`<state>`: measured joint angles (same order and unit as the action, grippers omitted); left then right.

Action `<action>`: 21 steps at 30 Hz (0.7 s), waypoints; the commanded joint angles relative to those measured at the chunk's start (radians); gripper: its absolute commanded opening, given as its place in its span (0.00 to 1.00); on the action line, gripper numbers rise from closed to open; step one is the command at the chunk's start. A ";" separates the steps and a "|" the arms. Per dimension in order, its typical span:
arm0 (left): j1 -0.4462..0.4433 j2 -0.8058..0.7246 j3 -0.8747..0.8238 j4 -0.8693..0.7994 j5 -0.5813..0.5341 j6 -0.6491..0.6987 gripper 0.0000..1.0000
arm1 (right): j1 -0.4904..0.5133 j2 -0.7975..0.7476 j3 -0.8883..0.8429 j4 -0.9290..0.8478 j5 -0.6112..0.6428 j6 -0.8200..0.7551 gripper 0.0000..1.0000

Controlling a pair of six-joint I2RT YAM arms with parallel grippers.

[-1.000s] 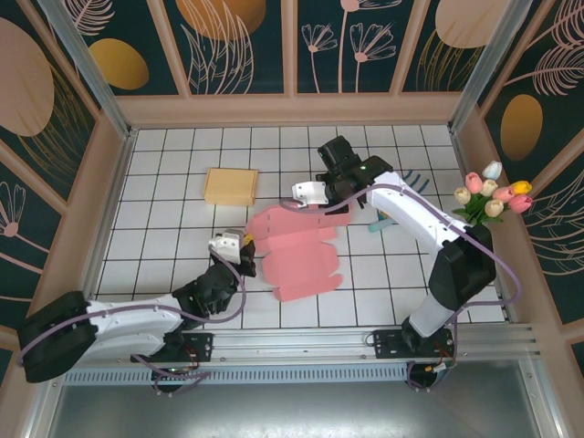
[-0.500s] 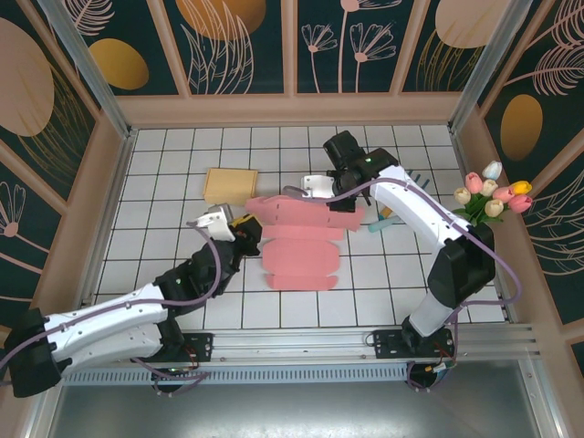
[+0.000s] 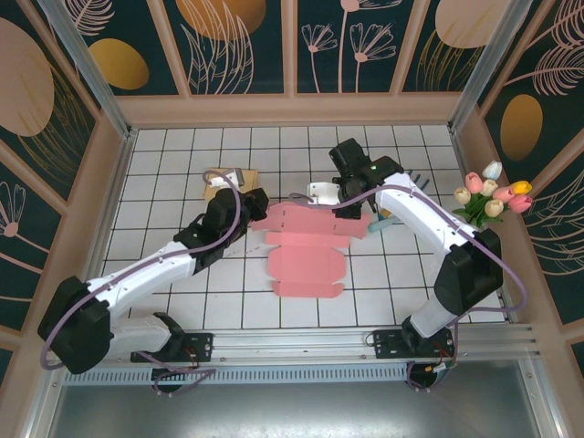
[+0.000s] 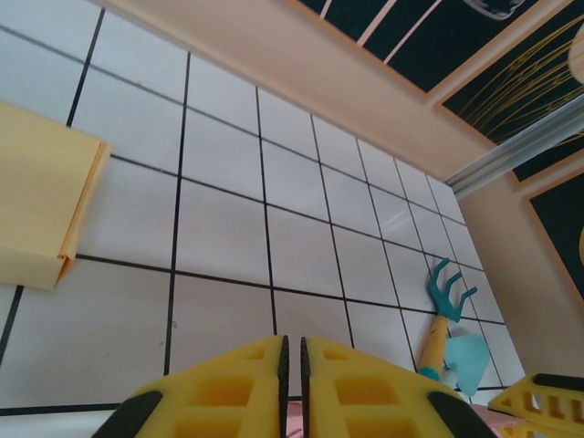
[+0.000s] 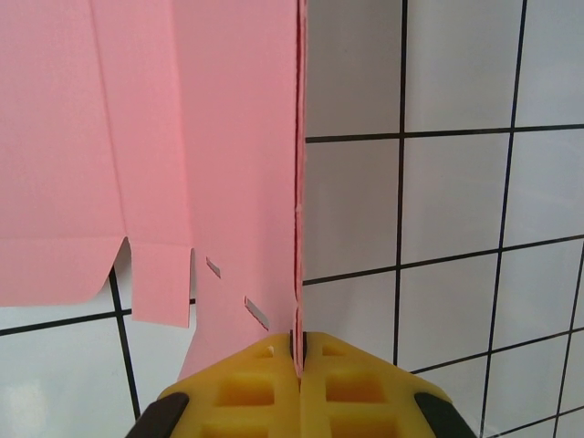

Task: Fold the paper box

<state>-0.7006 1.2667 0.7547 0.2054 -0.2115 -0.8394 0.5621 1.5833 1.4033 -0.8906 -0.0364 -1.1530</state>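
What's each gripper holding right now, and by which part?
Right gripper pinches the pink paper box by a raised edge flap. Left gripper is shut; it holds nothing.

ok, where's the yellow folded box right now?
Top view: the yellow box lies on the tiles, left of and beyond the pink sheet, partly under the left arm. The left wrist view has it at the left edge.

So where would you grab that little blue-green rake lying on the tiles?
Grab the little rake by its tan handle, coming straight down from above and pinching across the handle's narrow sides. It lies flat on the tiles, so there is nothing to slide under. Its prongs spread apart and would likely slip out of a pinch, while the handle is straight and even.
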 commanded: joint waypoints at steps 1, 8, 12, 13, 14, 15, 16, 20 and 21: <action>0.006 0.053 0.021 0.053 0.102 -0.028 0.11 | -0.009 -0.042 -0.007 0.033 -0.034 -0.004 0.00; 0.004 0.118 -0.004 0.143 0.207 -0.060 0.04 | -0.010 -0.035 0.003 0.052 -0.037 0.019 0.00; -0.004 0.117 -0.018 0.189 0.242 -0.081 0.04 | -0.010 -0.025 0.006 0.070 -0.043 0.042 0.00; -0.007 0.121 -0.017 0.191 0.243 -0.082 0.04 | -0.007 -0.023 0.009 0.071 -0.053 0.044 0.00; -0.006 0.126 -0.014 0.193 0.244 -0.082 0.04 | 0.000 -0.022 0.008 0.074 -0.063 0.044 0.00; -0.007 0.136 -0.011 0.197 0.247 -0.084 0.04 | 0.009 -0.024 0.004 0.080 -0.070 0.042 0.00; -0.006 0.142 -0.007 0.201 0.247 -0.086 0.04 | 0.019 -0.023 -0.001 0.087 -0.074 0.037 0.00; -0.006 0.179 0.022 0.176 0.213 -0.064 0.04 | 0.051 -0.016 -0.020 0.104 -0.062 0.031 0.00; -0.006 0.179 0.022 0.169 0.195 -0.048 0.04 | 0.051 -0.012 -0.023 0.104 -0.061 0.030 0.00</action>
<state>-0.6979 1.4258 0.7456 0.3477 -0.0235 -0.9070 0.5800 1.5753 1.3907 -0.8375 -0.0410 -1.1339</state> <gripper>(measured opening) 0.059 0.067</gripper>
